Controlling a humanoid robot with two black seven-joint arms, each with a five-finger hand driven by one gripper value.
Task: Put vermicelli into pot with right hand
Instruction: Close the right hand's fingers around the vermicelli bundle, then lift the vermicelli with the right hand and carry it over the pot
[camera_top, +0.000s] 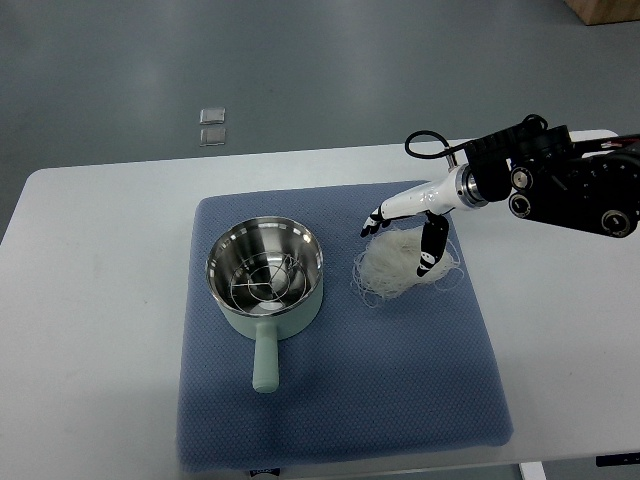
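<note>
The right hand (405, 225), white with black fingertips, hangs with its fingers spread just over the loose white nest of vermicelli (405, 265), which lies on the blue quilted mat (340, 400) to the right of the pale green pot with the steel inside (265, 275); one finger seems to touch the strands, but the hand holds nothing yet. I think the danger is that such thin, springy threads slip between the fingers, so only a part is lifted and the rest trails over the mat or catches on the pot rim. The left hand is not to be seen.
</note>
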